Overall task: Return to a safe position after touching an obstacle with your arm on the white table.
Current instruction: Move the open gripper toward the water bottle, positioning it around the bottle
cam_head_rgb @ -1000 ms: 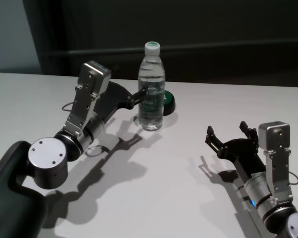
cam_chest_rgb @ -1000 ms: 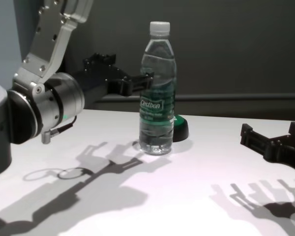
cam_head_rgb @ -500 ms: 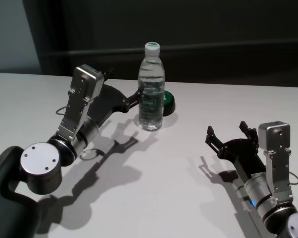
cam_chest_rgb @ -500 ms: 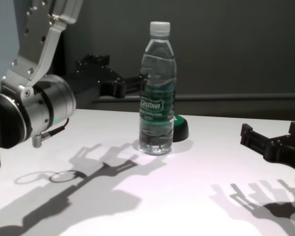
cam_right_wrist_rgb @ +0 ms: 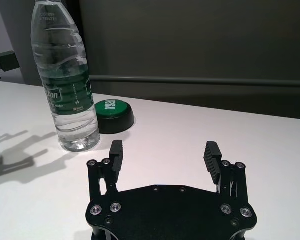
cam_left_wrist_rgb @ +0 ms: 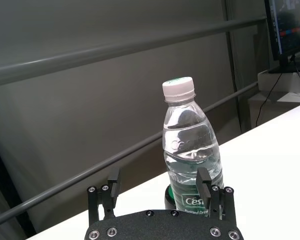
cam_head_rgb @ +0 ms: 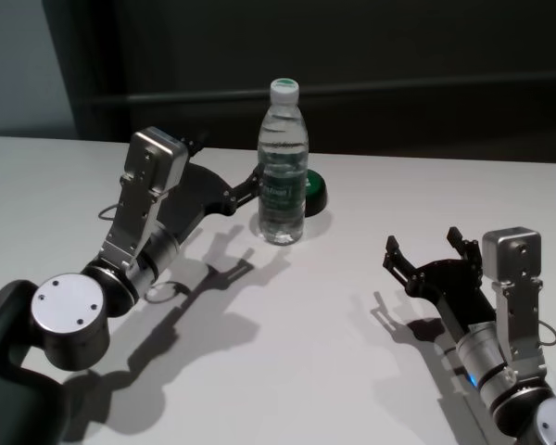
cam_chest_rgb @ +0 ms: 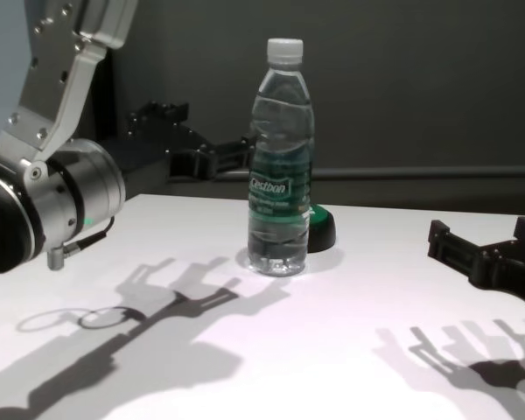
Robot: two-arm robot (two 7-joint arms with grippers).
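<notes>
On the near side of the bottle (cam_head_rgb: 283,176), well off to its right, the right gripper (cam_head_rgb: 430,261) hangs low over the white table (cam_head_rgb: 334,352), fingers spread and holding nothing, the arm parked and idle. The bottle, the obstacle here, stands upright toward the far edge of the table, white cap on and green label band facing the robot, with water showing up to its shoulder. Just to the bottle's left, the left gripper (cam_chest_rgb: 201,156) is held at about label height; its fingers stand apart and empty, the nearest tip close beside the bottle's side, though whether it touches cannot be told from either the chest view or the head view. From the left wrist view the bottle rises beyond and between the two fingers (cam_left_wrist_rgb: 204,182), not clasped by them. Immediately behind the bottle, partly hidden by it, sits a low black-and-green puck (cam_head_rgb: 313,193). The step in hand looks to be the withdrawal to a safe pose after contact. The next move calls for drawing the left arm away from the bottle without dragging a fingertip along it, since a tall, narrow bottle would tip easily.
</notes>
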